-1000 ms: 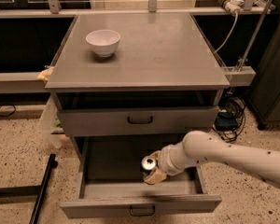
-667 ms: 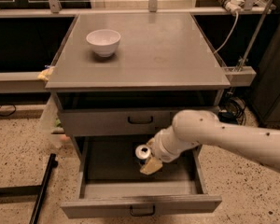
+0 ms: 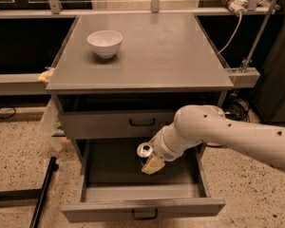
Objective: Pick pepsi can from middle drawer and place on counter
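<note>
Silver-topped pepsi can (image 3: 144, 150) in end effector (image 3: 149, 160)

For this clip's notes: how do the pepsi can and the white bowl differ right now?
The pepsi can shows a closed silver top; the white bowl is open and clearly wider. The pepsi can is held in the claw over the open middle drawer; the white bowl sits free, upright, on the counter above. Both are round.

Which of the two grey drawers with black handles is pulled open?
The lower one, the middle drawer: its tray juts out, and the gripper holds the pepsi can over it. The upper drawer sits shut under the counter.
</note>
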Controlling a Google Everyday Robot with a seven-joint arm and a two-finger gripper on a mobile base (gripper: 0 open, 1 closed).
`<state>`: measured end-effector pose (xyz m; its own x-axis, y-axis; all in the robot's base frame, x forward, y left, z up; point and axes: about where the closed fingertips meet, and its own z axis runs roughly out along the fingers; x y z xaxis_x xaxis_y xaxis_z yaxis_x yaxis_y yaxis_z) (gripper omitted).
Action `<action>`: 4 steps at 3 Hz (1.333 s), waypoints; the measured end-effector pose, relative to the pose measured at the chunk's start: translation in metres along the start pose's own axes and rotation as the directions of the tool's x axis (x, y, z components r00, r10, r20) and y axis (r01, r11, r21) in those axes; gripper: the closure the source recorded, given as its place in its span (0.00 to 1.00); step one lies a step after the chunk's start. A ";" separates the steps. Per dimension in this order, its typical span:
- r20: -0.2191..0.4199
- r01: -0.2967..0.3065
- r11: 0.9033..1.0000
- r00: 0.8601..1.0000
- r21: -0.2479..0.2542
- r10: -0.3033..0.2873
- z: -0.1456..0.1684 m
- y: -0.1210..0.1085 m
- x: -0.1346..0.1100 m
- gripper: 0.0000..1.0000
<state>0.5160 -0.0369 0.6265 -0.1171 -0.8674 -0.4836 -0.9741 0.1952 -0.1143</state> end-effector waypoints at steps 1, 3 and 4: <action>0.067 -0.007 1.000 0.998 0.003 0.006 -0.025 -0.003 -0.016 1.00; 0.090 -0.021 0.993 0.996 0.119 0.010 -0.179 -0.035 -0.108 1.00; -0.009 0.048 0.957 0.999 0.287 -0.048 -0.288 -0.048 -0.189 1.00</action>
<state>0.5296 -0.0141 0.9738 -0.0722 -0.8798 -0.4698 -0.8822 0.2761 -0.3815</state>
